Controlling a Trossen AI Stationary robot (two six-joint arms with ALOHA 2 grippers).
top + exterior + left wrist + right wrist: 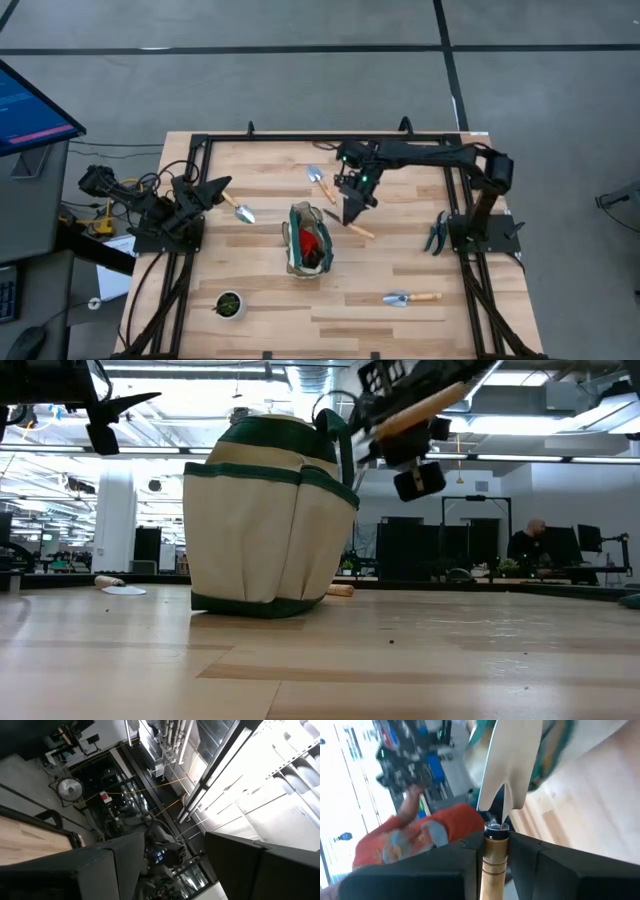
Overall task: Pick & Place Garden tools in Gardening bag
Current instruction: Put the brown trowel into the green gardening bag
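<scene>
2 arms work over the wooden bench [300,310]. In the high view the right arm reaches from its base at the right edge toward the frame's centre, forearm level and wrist bent down, so the right gripper [352,210] hangs just right of the gardening bag [308,243]. Its fingers [445,870] are clenched on the wooden handle of a trowel [501,780], the silver blade pointing out ahead of the wrist camera toward the bag's green-trimmed rim. In the low view this tool sits tilted in the upper right, lifted clear of the bench, beside the bag's top edge.

The left arm is folded at the left side of the bench, its left gripper [215,188] raised off the surface and pointing right, fingers [100,870] released and holding nothing; its wrist camera looks up at the ceiling.

The bag stands upright at the centre of the bench with a red-and-black item [314,246] inside. 3 more trowels lie on the bench: 1 [240,210] left of the bag, 1 [320,182] above it, 1 [408,298] at lower right. Dark-handled pruners [436,234] lie by the right arm's base, and a small potted plant [229,304] stands at lower left.
</scene>
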